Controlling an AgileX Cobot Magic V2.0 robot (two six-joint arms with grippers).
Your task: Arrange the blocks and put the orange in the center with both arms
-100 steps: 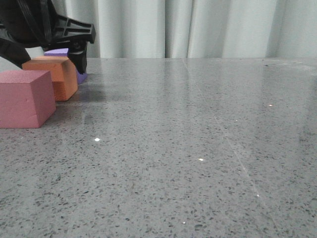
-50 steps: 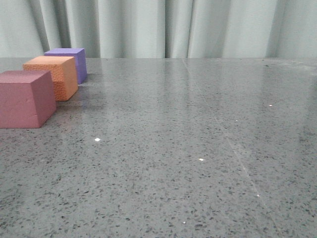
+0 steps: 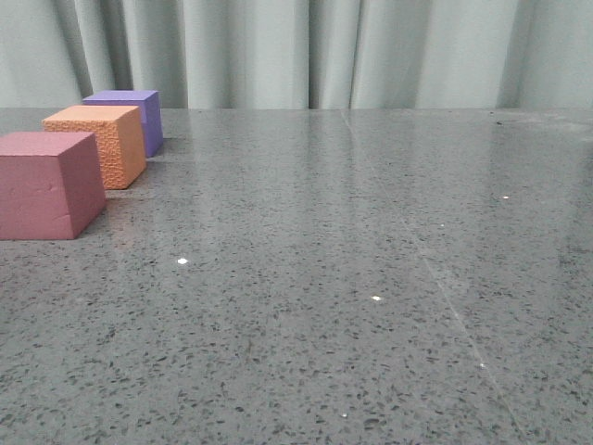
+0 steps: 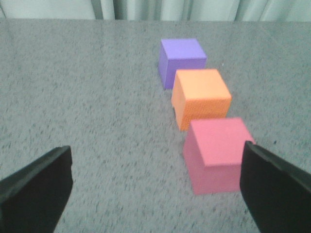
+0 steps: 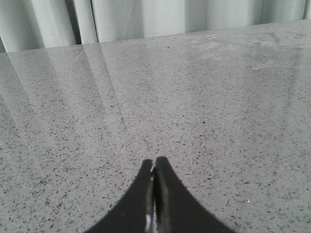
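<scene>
Now I see the orange pebbled foam cube (image 4: 201,97) ahead of my wide-spread left pincer (image 4: 155,189), between the purple foam cube (image 4: 181,60) and pink-red foam cube (image 4: 217,153), so I judge the row finished; my right pincer (image 5: 154,194) is pressed closed, empty.

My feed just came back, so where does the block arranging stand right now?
It looks done: the bright orange foam cube sits in line between the purple foam cube and the dusty pink-red foam cube. Nothing is in hand: the left hand is open and clear of the row, and the right hand is shut and empty over bare table. Nothing visibly remains.
</scene>
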